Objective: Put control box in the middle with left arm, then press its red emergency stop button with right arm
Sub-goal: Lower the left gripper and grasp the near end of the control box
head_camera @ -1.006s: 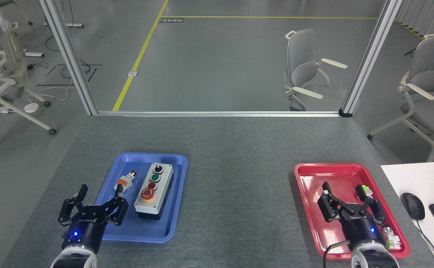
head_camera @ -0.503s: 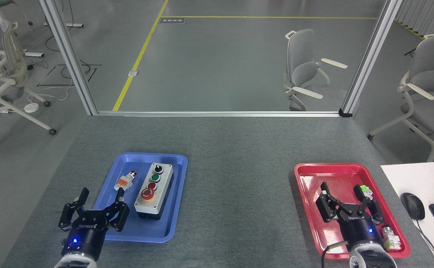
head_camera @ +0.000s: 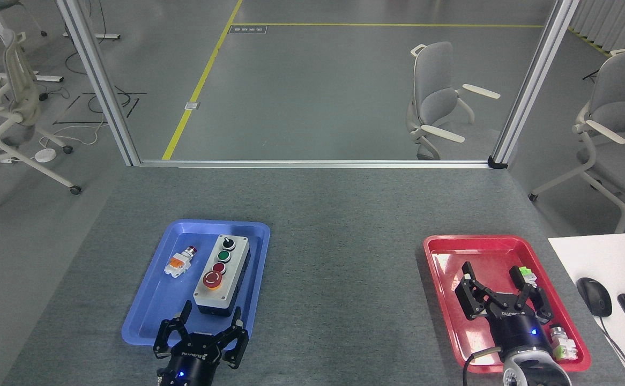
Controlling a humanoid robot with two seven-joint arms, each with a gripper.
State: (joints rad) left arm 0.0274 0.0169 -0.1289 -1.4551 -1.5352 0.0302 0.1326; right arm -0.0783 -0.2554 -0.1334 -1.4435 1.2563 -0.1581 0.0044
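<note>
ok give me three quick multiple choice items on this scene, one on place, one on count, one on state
1. Where is the control box?
A. in the blue tray
B. in the red tray
C. on the bare tabletop

2. How many controls sit in the box's row?
A. two
B. four
C. six

3. How is the left tool?
A. shut on the box
B. open, just short of the box's near end
C. out of view

Key: 1 A, the box lies inside the blue rim. 2 B, red mushroom, small red, green and black knob. 3 B, its fingers are spread with nothing between them.
</note>
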